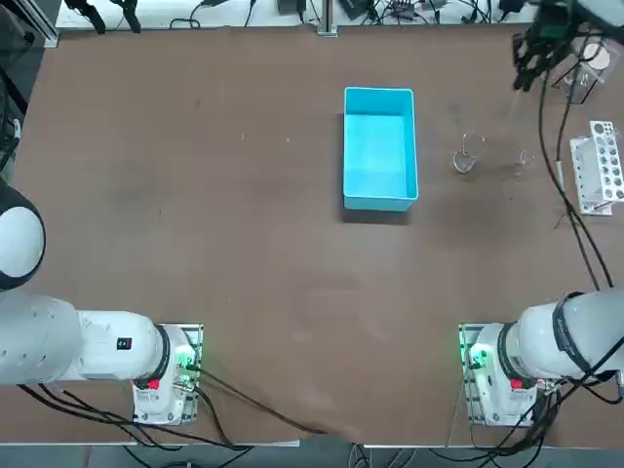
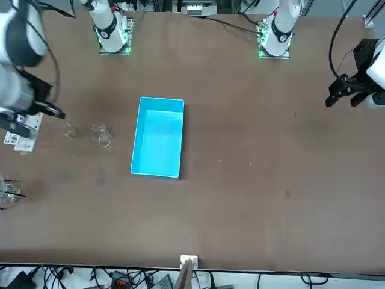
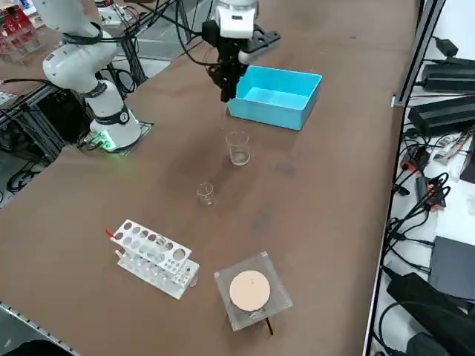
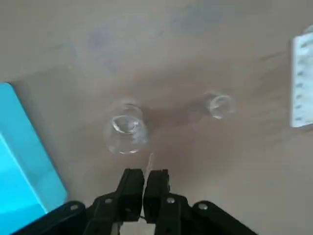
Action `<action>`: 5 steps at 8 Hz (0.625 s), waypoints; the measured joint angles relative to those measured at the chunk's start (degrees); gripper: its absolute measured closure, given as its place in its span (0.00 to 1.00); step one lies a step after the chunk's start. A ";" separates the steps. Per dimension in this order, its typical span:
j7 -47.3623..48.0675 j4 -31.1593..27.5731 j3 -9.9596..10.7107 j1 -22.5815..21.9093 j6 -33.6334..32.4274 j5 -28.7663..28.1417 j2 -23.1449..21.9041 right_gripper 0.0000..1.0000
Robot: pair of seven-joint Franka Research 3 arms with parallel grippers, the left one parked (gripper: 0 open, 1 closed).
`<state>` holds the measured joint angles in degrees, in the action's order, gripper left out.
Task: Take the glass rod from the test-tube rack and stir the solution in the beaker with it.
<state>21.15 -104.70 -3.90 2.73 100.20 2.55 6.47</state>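
The glass rod is between the fingers of the right gripper, which is clenched on it, above the table and near the beaker. So the taking from the test-tube rack looks done. The rod is not inside the beaker; lowering it and stirring the solution remain, I judge.

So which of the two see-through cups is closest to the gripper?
The bigger one, the beaker, near the right gripper; the tiny glass is farther off, nearer the rack.
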 joint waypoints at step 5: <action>5.74 -10.60 0.56 -0.99 14.54 -2.58 -1.99 0.94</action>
<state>26.89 -115.29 -3.34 1.74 114.74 -0.03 4.48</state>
